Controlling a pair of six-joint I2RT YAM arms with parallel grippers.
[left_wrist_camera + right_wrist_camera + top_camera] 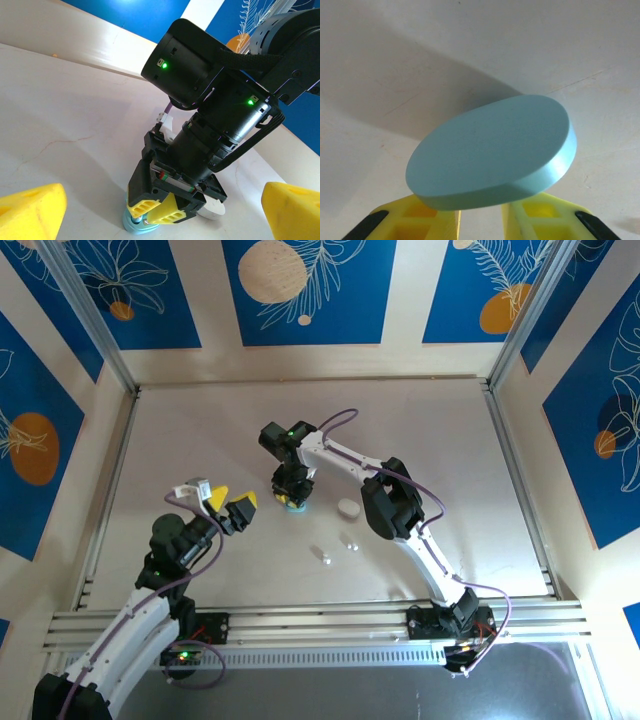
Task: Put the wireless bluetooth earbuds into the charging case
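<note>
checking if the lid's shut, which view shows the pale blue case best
Right wrist: the pale blue case sits large and unblocked in front of the right gripper. Left wrist catches its rim under that gripper; top external, a small blue sliver.

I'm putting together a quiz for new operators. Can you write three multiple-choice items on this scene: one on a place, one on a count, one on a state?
1. In the top view, where is the white case relative to the blue case?
A. To its right, apart from it
B. To its left, touching it
C. Stacked on top of it

2. How many tiny white buds lie loose on the table, nearer the arm bases than the white case?
A. None
B. Two
C. Five

3. How is the left gripper?
A. Open and empty
B. Shut on a bud
C. Shut on the white case

Key:
1. A, bare table shows between the two cases.
2. B, two small white specks lie there, one near the other.
3. A, its yellow fingers stand wide apart and hold nothing.
</note>
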